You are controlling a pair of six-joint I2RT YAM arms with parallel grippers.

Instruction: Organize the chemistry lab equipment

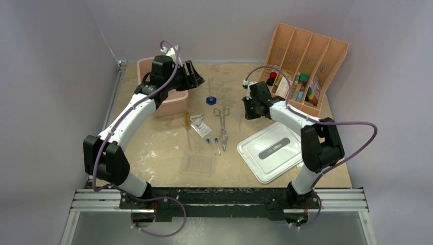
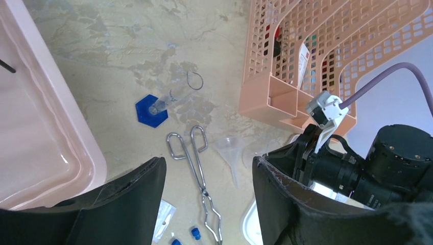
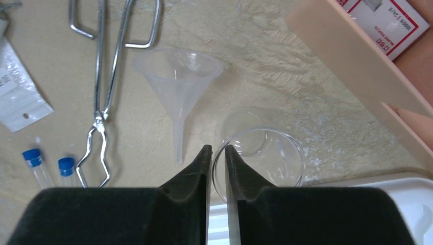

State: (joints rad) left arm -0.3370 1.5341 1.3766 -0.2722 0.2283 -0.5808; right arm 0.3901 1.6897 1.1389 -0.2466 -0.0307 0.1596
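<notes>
My right gripper (image 3: 218, 149) is shut on the rim of a clear glass dish (image 3: 265, 158), low over the table by the white lid's edge. In the top view it (image 1: 251, 109) sits right of the steel forceps (image 1: 222, 121). A clear funnel (image 3: 178, 76) and the forceps (image 3: 102, 76) lie just ahead of it, with two blue-capped tubes (image 3: 35, 163) to the left. My left gripper (image 2: 209, 163) is open and empty, high above the forceps (image 2: 196, 168), beside the pink bin (image 1: 163, 87). The blue-based glass piece (image 2: 151, 109) stands beyond. A clear plastic tray (image 1: 198, 163) lies near the front.
An orange divided organizer (image 1: 304, 66) with small items stands at the back right. A white lid (image 1: 270, 150) lies front right. A small plastic bag (image 3: 18, 97) lies left of the forceps. The thin ring (image 2: 195, 80) past the blue base is the glass piece's rim.
</notes>
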